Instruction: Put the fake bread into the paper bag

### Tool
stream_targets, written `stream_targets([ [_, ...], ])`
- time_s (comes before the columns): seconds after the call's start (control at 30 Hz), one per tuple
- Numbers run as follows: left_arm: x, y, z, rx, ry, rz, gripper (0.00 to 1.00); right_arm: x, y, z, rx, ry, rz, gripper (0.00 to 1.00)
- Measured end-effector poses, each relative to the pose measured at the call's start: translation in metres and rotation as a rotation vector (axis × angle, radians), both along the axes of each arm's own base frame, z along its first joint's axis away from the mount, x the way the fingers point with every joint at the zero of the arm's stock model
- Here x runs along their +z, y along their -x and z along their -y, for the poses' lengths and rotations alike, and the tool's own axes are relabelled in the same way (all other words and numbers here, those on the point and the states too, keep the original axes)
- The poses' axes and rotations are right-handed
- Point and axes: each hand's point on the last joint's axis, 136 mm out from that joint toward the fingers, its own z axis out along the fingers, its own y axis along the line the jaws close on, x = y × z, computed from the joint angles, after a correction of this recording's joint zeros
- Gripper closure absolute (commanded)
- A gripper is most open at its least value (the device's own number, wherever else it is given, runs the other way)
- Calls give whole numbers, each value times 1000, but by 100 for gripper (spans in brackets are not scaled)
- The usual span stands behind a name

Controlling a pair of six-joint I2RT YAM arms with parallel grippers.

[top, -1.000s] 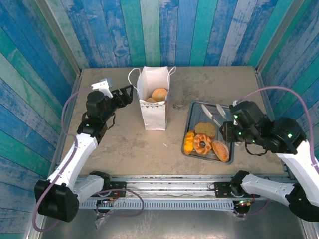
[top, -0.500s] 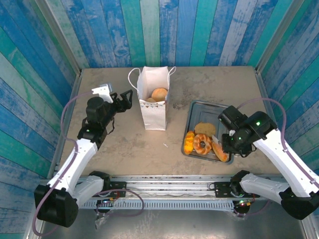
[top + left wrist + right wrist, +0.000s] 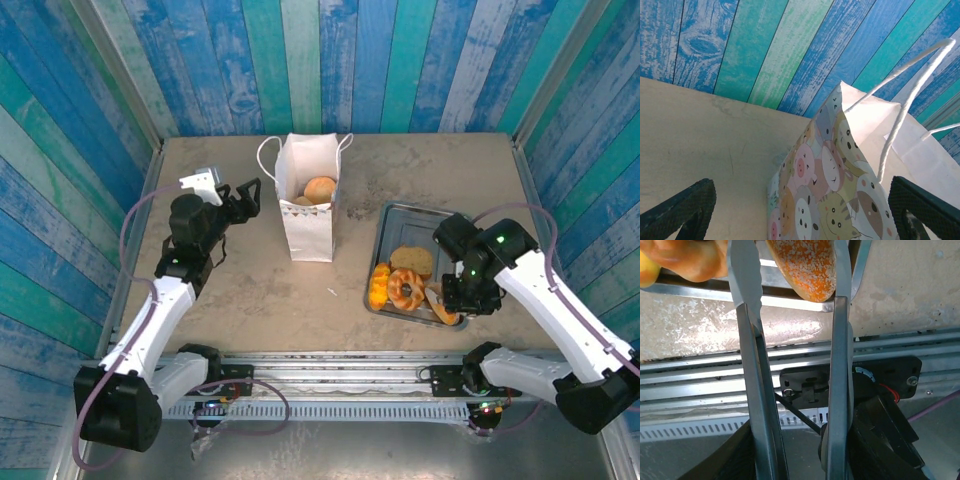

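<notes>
Since a second ago our right hand [image 3: 463,296] has swung in and dropped low over the near right corner of the tray [image 3: 432,222]. Our left hand [image 3: 247,199] has hardly moved.

Some fake bread [image 3: 406,289] is already in the paper bag [image 3: 308,225]: a round bun [image 3: 320,189] shows in its open top. Four pieces wait on the tray: a brown slice [image 3: 411,261], a ring doughnut, a yellow-orange pastry [image 3: 379,285] and an orange crumbly pastry [image 3: 805,265] at the near right corner. The bag stands upright on the tabletop [image 3: 250,285], left of the tray and apart from it.

Our right hand is clenched on the metal tongs [image 3: 747,365]. The two tong arms run one on each side of the orange crumbly pastry. Their tips are cut off in the wrist view, so we cannot tell if they pinch it yet. Our left hand is wide open and holds nothing, just beside the bag's left side.

We think the step now is picking up that pastry. To do it well, we should slide the tongs past its middle, squeeze gently, then lift straight up over the tray's rim. The pastry looks long and tapered and the tongs look smooth, so it may slip. Our left hand could steady the bag's edge so the bag does not tip.
</notes>
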Motion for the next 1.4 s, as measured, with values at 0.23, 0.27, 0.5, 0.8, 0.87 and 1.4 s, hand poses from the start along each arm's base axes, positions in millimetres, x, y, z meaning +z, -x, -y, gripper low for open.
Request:
stream_targets([
  [0.23, 0, 0, 1, -5, 1, -1, 7, -14, 5, 7, 34, 55, -63, 55],
  [0.27, 0, 0, 1, -5, 1, -1, 7, -16, 5, 8, 41, 67, -78, 55],
  [0.5, 0, 0, 1, -5, 1, -2, 7, -22, -1, 14, 82, 135, -112, 64],
  [0.8, -7, -1, 1, -5, -3, -23, 7, -8, -16, 14, 106, 141, -36, 72],
  [0.87, -6, -1, 1, -4, 0, -26, 7, -2, -20, 14, 107, 139, -3, 73],
  [1.4, 30, -6, 1, 9, 71, -27, 9, 83, -85, 15, 212, 187, 393, 74],
])
